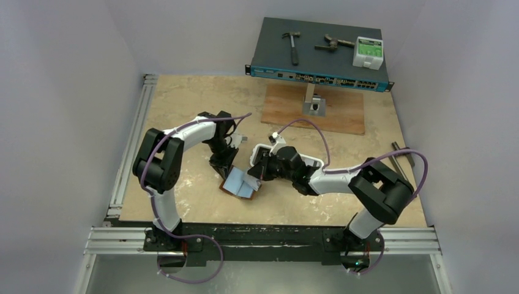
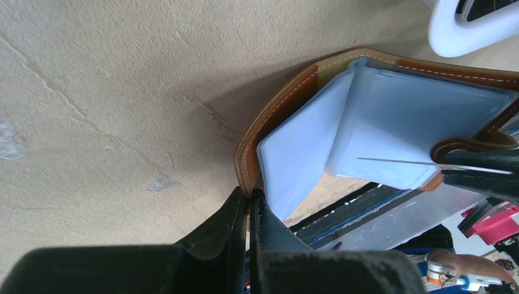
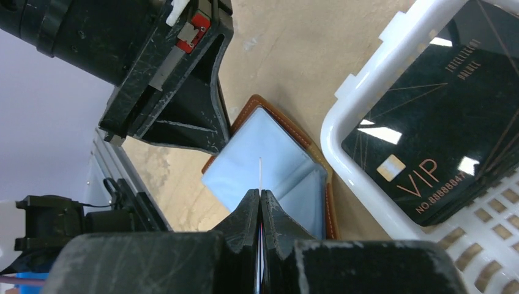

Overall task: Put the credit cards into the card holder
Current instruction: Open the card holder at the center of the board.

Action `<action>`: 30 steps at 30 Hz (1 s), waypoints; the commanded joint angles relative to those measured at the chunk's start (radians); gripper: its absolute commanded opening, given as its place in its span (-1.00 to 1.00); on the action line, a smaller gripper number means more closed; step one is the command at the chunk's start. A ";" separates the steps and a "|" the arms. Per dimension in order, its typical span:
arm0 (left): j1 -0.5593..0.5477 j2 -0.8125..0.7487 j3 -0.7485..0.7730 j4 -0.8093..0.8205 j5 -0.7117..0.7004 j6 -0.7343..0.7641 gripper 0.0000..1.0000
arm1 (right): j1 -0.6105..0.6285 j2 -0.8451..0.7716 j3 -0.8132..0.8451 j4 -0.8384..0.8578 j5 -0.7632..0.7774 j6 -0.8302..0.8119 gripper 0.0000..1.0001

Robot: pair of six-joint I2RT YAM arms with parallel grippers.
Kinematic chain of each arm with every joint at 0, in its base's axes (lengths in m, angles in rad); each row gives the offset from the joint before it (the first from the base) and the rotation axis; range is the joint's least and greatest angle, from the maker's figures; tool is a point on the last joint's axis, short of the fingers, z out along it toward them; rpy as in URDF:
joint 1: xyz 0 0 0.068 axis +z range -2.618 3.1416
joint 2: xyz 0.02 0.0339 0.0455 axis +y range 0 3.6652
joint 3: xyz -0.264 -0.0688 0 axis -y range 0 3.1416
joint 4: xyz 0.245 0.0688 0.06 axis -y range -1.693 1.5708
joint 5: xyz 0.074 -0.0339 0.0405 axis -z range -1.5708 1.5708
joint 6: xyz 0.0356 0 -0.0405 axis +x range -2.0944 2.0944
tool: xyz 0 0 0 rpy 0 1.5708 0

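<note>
One card [image 3: 261, 174] is in play. The right gripper [image 3: 260, 196] pinches it tight, edge-on to its own camera, so it shows only as a thin pale line and its colour cannot be told. Its free end points at the holder [image 3: 284, 147], which lies open on the table [image 1: 183, 104] between the two arms, brown leather outside and pale blue pockets inside. The left gripper [image 2: 251, 195] is closed on the holder's leather rim at one corner, apparently bracing it so the pockets gape.

I judge the step to be insertion of this card. From the left wrist the card's tip lies over a blue pocket, but I cannot tell whether it has entered a slot. The next move calls for lining the card's edge up with a pocket mouth and sliding it in along the pocket's plane. The left grip needs to stay firm so the holder does not skid, and the right fingers should let go only once the card is seated.

More work waits in the tray [image 3: 361, 73] just beside the holder, where a black card [image 3: 440, 122] lies face up. It reads "VIP" in copper letters, with "NO." and a run of eights beneath. Two small lines near its top corner are too blurred to read. A box [image 1: 367, 52] at the back has a green label, too small to make out.
</note>
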 commanded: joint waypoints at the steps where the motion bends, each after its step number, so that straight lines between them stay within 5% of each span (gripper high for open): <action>1: 0.007 -0.052 0.006 -0.003 0.014 0.018 -1.00 | 0.001 0.042 0.031 0.071 -0.047 0.024 -1.00; 11: 0.018 -0.069 0.028 -0.035 0.042 0.012 -0.83 | 0.019 0.093 0.008 0.058 -0.036 0.046 -1.00; 19: 0.123 -0.049 0.040 -0.090 0.238 0.022 -0.65 | 0.043 0.099 0.004 0.040 0.003 0.037 -1.00; 30: 0.128 -0.020 0.007 -0.043 0.322 0.044 -0.69 | 0.048 0.097 -0.057 0.094 0.013 0.063 -1.00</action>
